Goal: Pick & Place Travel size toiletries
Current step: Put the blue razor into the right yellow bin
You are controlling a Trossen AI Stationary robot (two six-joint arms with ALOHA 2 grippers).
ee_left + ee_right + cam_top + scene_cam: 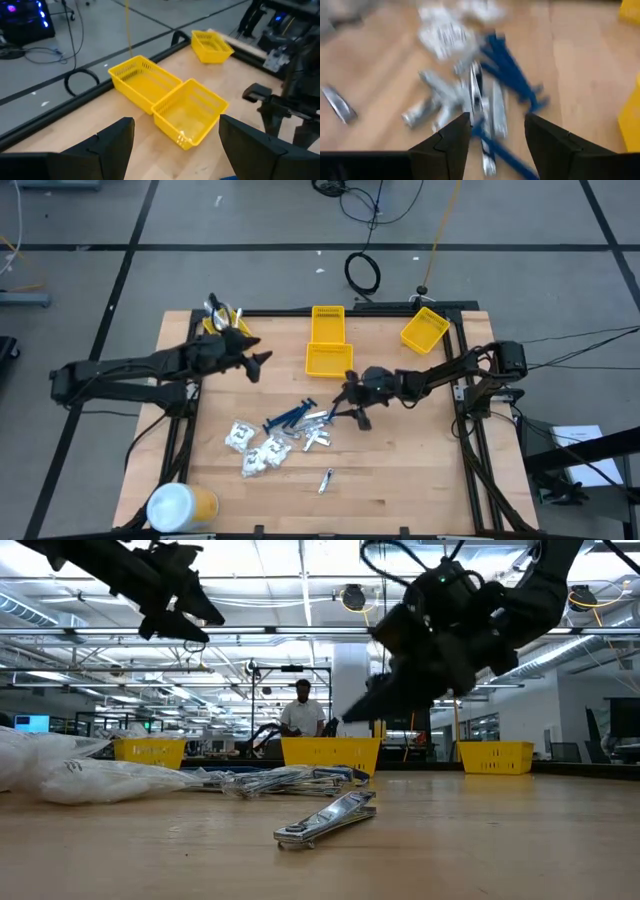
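With our right gripper (357,416) hovering, fingers parted and empty, just beside the toiletries (300,422) heaped mid-table, we should drop onto 1 blue razor (512,67) and pinch its handle squarely, while our left gripper (255,363) waits spread and empty near the bins (328,341).

4 yellow bins (327,323) — 1 cyl. (181,507)

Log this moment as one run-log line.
left tool: open, empty, raised near the bins | right tool: open, empty, over the razors and tubes | nothing held
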